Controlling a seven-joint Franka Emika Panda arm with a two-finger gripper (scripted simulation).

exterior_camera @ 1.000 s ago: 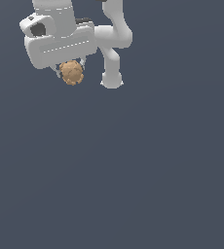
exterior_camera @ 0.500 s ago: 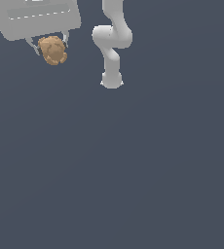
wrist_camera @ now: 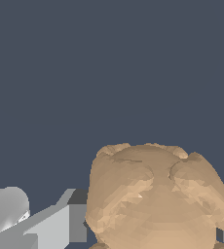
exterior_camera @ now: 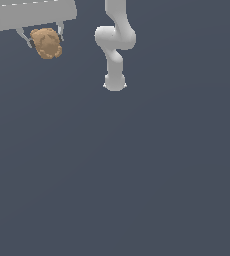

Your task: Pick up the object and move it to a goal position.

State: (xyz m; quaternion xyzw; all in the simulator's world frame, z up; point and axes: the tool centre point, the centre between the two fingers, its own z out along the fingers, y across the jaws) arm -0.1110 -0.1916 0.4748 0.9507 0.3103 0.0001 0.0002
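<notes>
The object [exterior_camera: 46,43] is a lumpy tan-brown lump held up in the air at the exterior view's upper left. My gripper [exterior_camera: 45,40] is shut on it, one finger on each side, and the white hand above runs off the frame's top. In the wrist view the object [wrist_camera: 155,194] fills the lower middle, close to the camera, with a grey finger [wrist_camera: 67,223] showing beside it. The other finger is almost wholly hidden behind the lump.
The arm's white base and lower links [exterior_camera: 115,50] stand at the exterior view's upper middle, to the right of the held object. A flat dark grey-blue floor [exterior_camera: 137,175] spreads below.
The gripper has carried the object toward the exterior view's left and closer to the camera over the last second, so both look larger. The grip has stayed shut.
</notes>
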